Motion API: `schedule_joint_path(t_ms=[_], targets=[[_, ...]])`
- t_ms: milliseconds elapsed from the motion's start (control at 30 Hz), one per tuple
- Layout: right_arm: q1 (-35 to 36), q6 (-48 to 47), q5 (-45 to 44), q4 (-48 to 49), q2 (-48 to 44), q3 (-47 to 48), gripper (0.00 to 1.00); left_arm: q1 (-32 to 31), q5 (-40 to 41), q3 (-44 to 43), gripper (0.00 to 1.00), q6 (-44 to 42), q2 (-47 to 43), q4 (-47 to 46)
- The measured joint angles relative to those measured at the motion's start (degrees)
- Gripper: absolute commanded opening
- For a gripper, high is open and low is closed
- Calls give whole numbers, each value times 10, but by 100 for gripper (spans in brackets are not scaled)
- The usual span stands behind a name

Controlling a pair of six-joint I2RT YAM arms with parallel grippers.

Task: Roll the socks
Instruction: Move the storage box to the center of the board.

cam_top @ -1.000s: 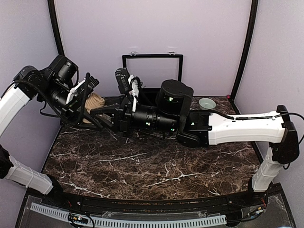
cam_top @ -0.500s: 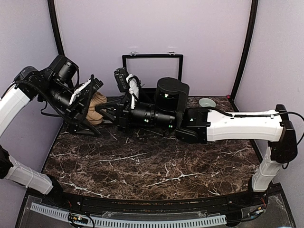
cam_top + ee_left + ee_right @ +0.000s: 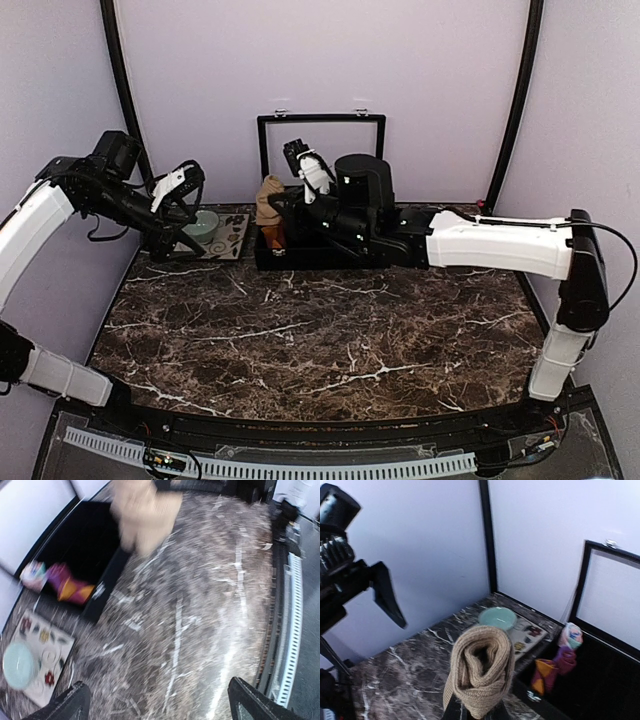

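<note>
1. Top view: the left hand (image 3: 184, 196) gapes empty. The right hand (image 3: 278, 213), fingertips hidden, holds the tan sock roll (image 3: 268, 198) over the black box (image 3: 300, 262).
2. Left wrist: blurred; the red-maroon sock (image 3: 67, 582) lies inside the black box.
3. Right wrist: fingers cut off below, clamped on the tan sock roll.

This is a robot lab's test cell. Plain lavender panel walls (image 3: 320, 60) close in the counter (image 3: 330, 340) at 9, 12 and 3 o'clock, joined by black frame posts (image 3: 515, 100). The left arm (image 3: 40, 215) and right arm (image 3: 500, 250), white and black, rise from the 6 o'clock edge. A slotted white cable duct (image 3: 300, 467) runs along that edge.
</note>
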State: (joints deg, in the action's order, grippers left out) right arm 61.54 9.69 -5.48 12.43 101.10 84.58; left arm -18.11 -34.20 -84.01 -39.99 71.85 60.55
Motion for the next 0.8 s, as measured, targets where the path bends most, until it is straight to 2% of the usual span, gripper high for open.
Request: schedule_joint_path(t_ms=[167,267,367,567,800], targets=[[-91,-43,-35,-38,99,96,0,122,-1,27,99,-14,68,-30],[-132,-67,-45,-57,191,181,0,155,-8,43,99,-24,115,-36],[-161,-86,-48,-70,280,254,0,169,-17,66,99,-31,143,-39],[-189,-110,-44,-79,421,375,0,179,-30,102,99,-38,143,-54],[-216,-137,-38,-50,472,415,0,180,-41,118,99,-53,143,-62]])
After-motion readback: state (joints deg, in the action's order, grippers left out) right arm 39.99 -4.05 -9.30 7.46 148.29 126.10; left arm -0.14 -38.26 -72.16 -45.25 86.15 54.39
